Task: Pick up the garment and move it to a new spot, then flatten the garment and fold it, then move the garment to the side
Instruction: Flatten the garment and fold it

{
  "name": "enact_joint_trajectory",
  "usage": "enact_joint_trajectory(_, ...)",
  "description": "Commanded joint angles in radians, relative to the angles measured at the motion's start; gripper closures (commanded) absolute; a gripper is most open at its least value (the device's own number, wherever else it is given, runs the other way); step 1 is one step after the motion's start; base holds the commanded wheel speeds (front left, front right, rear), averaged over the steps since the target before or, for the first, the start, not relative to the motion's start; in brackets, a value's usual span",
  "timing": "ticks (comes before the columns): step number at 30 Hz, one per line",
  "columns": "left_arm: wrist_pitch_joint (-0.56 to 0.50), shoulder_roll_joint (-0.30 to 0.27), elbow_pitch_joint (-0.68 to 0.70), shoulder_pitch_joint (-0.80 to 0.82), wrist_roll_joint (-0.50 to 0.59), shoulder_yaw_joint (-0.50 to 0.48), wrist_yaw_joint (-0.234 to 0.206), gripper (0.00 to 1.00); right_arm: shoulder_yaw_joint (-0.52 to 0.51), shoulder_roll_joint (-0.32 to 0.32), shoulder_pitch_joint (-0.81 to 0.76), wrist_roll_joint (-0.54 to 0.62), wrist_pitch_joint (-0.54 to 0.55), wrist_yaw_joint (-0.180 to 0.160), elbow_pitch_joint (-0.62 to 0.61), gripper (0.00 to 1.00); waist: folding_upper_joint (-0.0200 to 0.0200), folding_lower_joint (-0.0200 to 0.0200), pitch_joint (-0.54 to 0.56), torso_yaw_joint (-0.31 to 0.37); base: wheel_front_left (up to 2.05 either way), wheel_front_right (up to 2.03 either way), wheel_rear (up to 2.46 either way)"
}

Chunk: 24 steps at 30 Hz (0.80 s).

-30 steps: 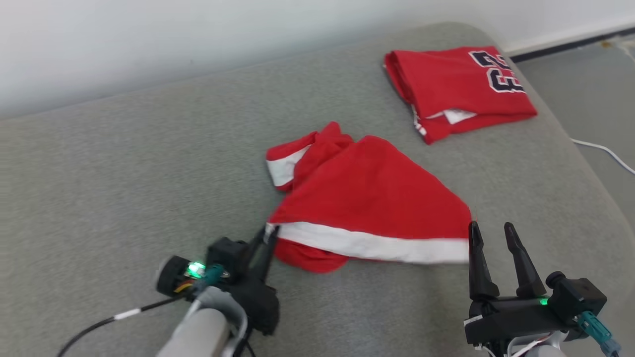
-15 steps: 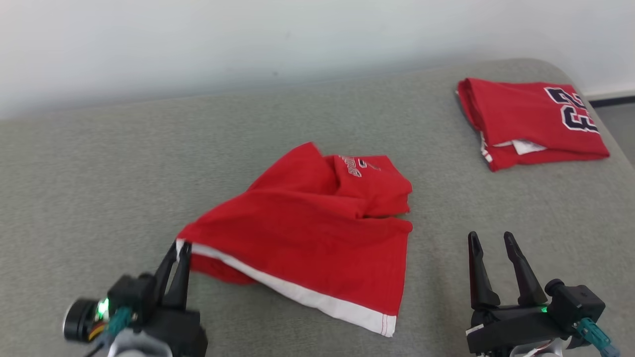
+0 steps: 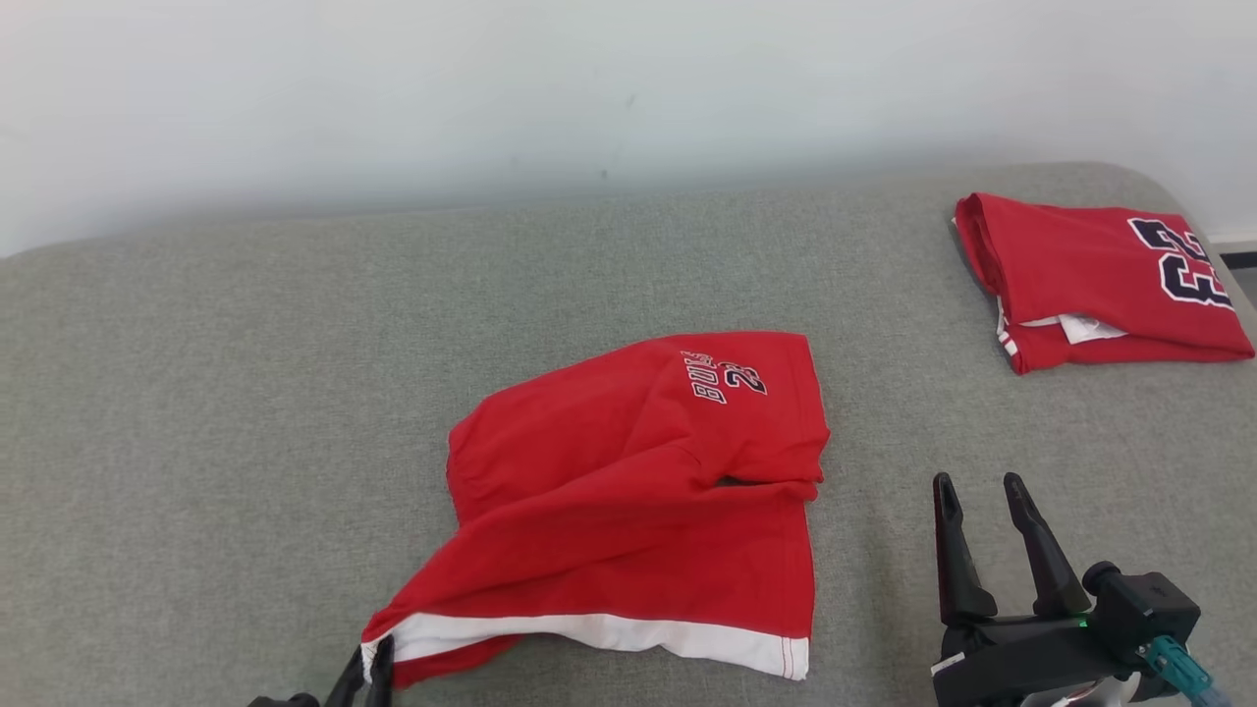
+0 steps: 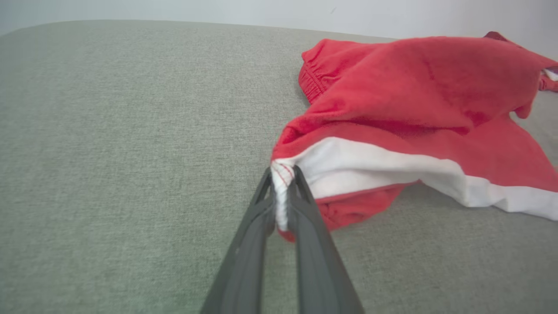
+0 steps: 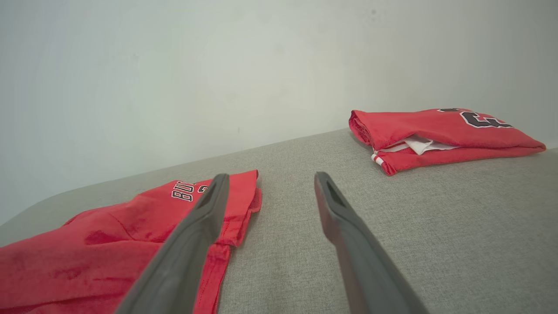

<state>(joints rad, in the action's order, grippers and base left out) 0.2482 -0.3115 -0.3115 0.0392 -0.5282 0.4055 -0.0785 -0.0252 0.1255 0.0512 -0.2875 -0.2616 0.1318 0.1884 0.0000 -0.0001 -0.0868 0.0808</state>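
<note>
The garment (image 3: pixel 638 491) is a pair of red shorts with a white hem band, lying spread but rumpled in the middle of the grey surface. A printed logo faces up on its far right part. At the bottom edge of the head view my left gripper (image 3: pixel 371 660) is shut on the garment's near left hem corner. The left wrist view shows the white hem of the garment (image 4: pixel 418 126) pinched between the tips of the left gripper (image 4: pixel 281 174). My right gripper (image 3: pixel 976 488) stands open to the right of the garment, holding nothing. In the right wrist view the right gripper (image 5: pixel 270 179) hovers beside the garment (image 5: pixel 130 235).
A second red garment (image 3: pixel 1100 280), folded, with a dark number on it, lies at the far right of the grey padded surface (image 3: pixel 245 412). A pale wall (image 3: pixel 491 88) runs behind the surface. The folded garment (image 5: pixel 440 135) lies ahead and to the right in the right wrist view.
The head camera has shifted, so the whole scene slid. My left gripper kept its hold on the hem corner and pulled it nearer; the shorts unfolded and now lie flatter, logo side up. The right gripper stayed open.
</note>
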Motion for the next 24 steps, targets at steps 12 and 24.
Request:
enact_joint_trajectory(12, 0.017, 0.052, 0.144, -0.035, 0.104, -0.152, 0.026, 0.0, 0.0, 0.002, -0.024, 0.001, -0.005, -0.003, 0.007, 0.0, 0.0, 0.0001, 0.037, -0.029, 0.0, 0.0, 0.0)
enact_joint_trajectory(24, 0.017, 0.133, 0.253, -0.122, 0.242, -0.38, 0.056, 0.0, 0.006, 0.007, -0.035, -0.004, -0.004, -0.003, 0.008, 0.0, 0.0, 0.0001, 0.062, -0.021, 0.0, 0.0, 0.0)
